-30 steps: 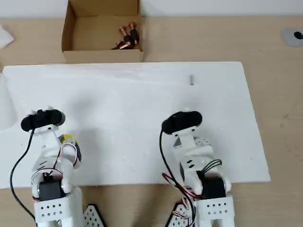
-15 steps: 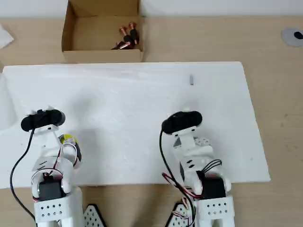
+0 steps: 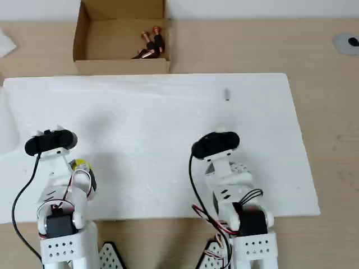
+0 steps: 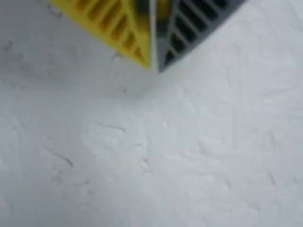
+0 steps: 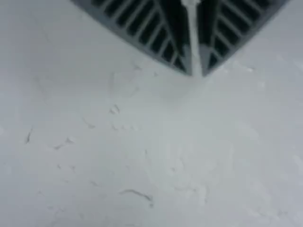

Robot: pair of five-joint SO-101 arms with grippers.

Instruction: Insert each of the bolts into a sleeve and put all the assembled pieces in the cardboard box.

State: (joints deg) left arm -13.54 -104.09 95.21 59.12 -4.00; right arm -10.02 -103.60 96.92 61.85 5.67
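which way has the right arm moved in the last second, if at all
No. In the high view the right arm keeps the same spot on the white board, just as far from the small grey piece.

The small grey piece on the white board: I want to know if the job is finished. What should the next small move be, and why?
Likely no move is needed and both arms should stay at rest: the small grey piece is no bolt or sleeve. It lies alone on the white board, outside the cardboard box holding the assembled pieces.
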